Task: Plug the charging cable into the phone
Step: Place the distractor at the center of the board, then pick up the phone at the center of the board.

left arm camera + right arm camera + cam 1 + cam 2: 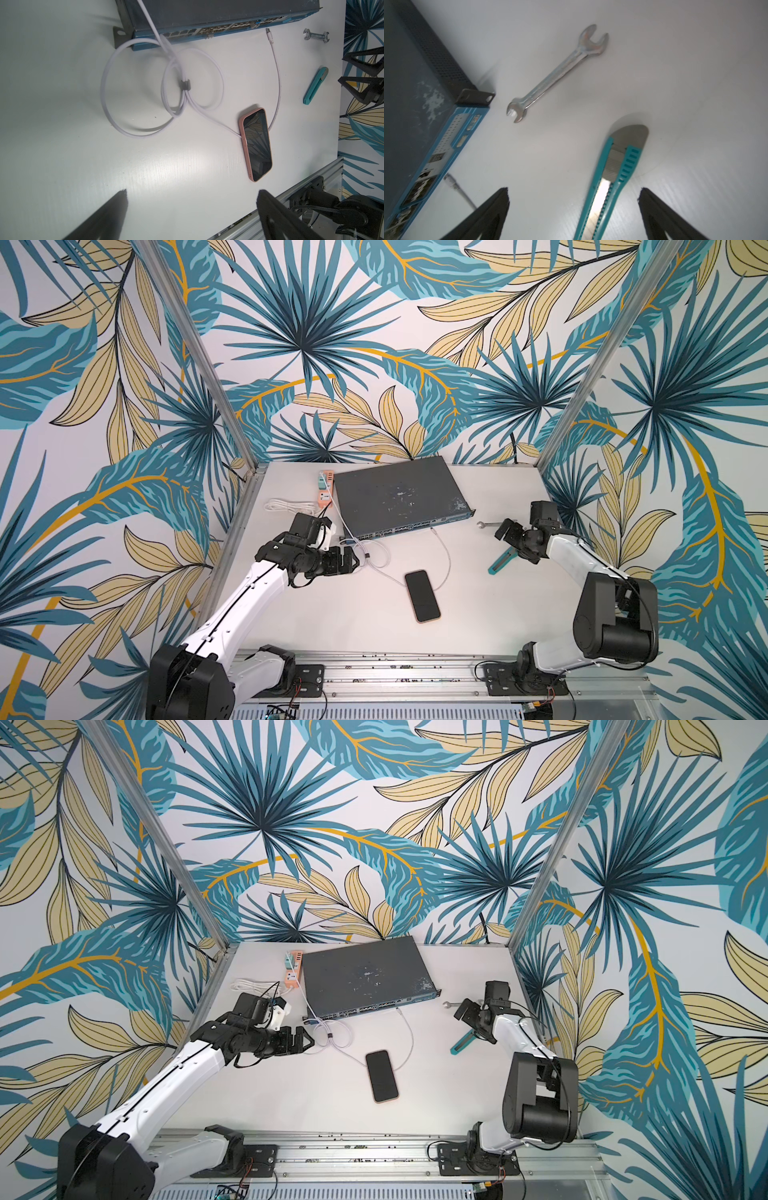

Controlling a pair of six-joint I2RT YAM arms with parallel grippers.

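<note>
- Lying screen-up on the tabletop (332,626), the phone (422,595) sits between the two arms, so you can probably reach it from either side.
- Note that the charging cable (277,79) passes under the phone's far end. The phone rests on it, which likely pins the slack.
- Locate the connector tip (269,35) just in front of the network switch (399,497). It is well apart from the phone and not plugged in.
- Find the loose coils, bound by a dark tie (185,84), just beside the left tool (352,562). Its jaws stand apart and hold nothing, and it seems placed to reach the cable.
- Check the right tool (573,193): its jaws stand apart with nothing clamped. In the right wrist view the utility knife (612,176) lies between its fingers and the wrench (556,72) lies near.
- Treat these as unseen:
  - No view shows the phone's charging port, so you cannot tell which end carries it.
  - The stretch of cable under the phone is covered.
  - The cable's other end runs toward the orange power strip (325,489), where its plug is too small to confirm.
- The right tool does not touch the knife.
</note>
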